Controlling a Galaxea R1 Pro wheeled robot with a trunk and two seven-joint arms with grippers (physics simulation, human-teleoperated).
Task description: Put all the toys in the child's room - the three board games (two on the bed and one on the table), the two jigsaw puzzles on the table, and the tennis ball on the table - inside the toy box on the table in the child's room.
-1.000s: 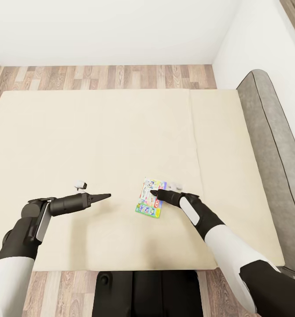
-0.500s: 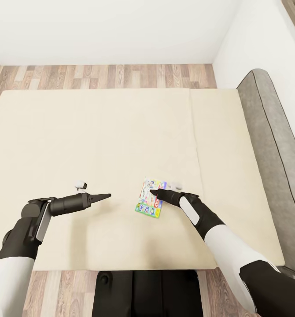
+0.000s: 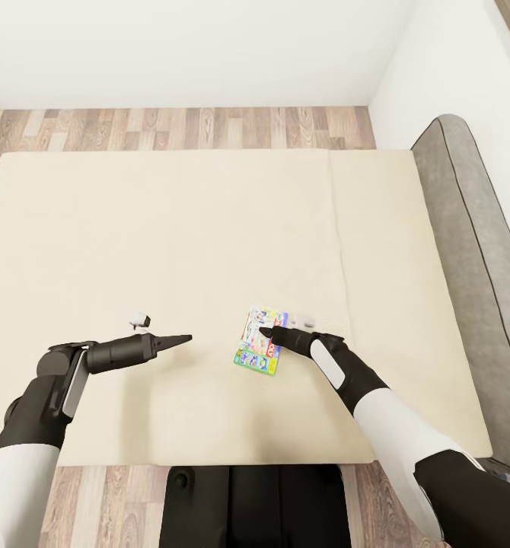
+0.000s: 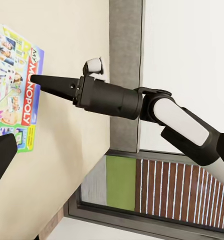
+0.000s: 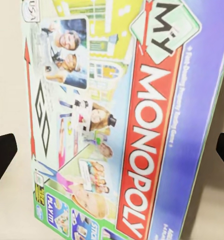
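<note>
Head view: board game (image 3: 259, 340) flat on bed (image 3: 171, 228), long axis running toward the far wall; right gripper (image 3: 269, 333) spread wide above it, empty.

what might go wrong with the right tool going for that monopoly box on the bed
The board game lies flat on the soft bed, and the right tool has a fingertip showing at each side of the box in the right wrist view, so its open fingers may dig into the mattress rather than get under the edges. A thin-edge grip may also let the box tilt or slip when lifted.
</note>
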